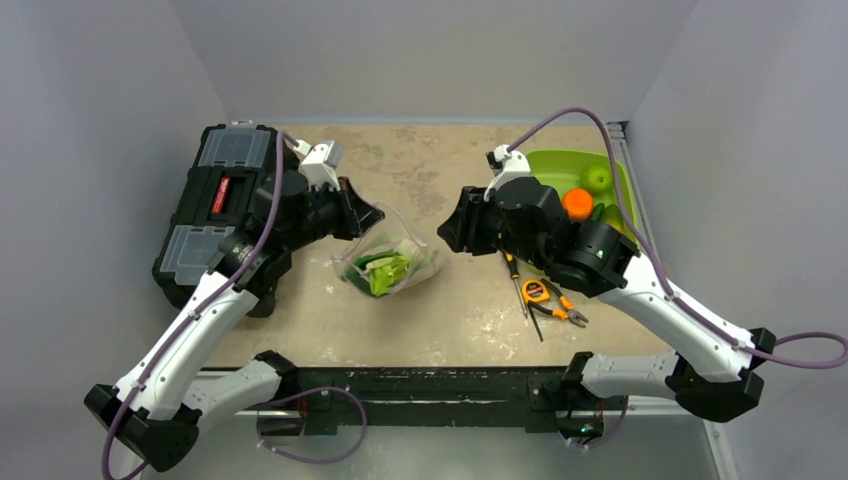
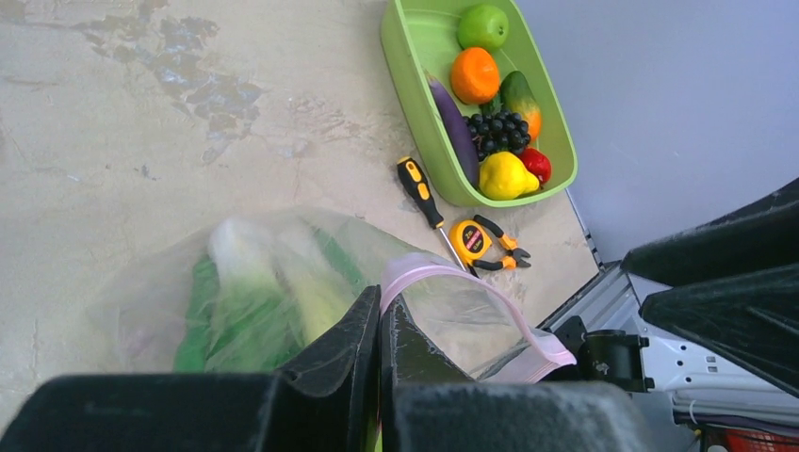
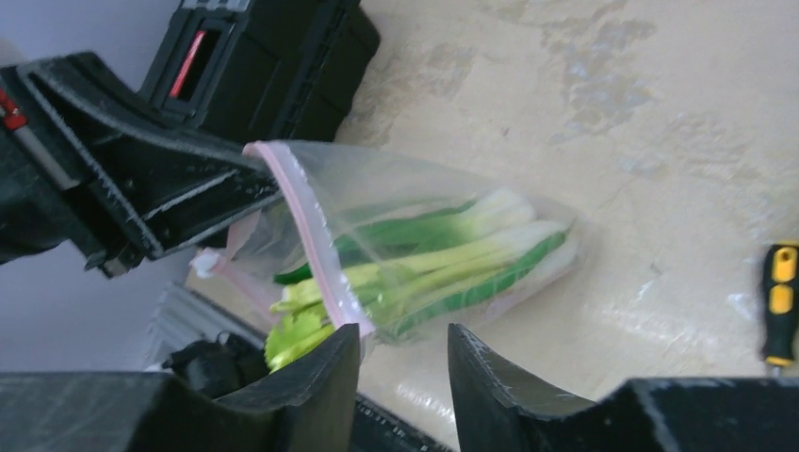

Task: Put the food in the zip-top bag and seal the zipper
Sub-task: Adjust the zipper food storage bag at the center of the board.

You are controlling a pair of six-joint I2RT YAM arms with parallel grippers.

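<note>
Both fingers of the left gripper were pressed shut on the pink zipper of the zip-top bag, laid mid-table with the food inside. The right gripper was held open beside the bag's mouth.

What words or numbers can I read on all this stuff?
Nothing here can be read as words or numbers.
On the tape measure: a round label, too small to read.
On the toolbox: a red label on the lid, too blurred to read.
On the bag: no print shows.
</note>
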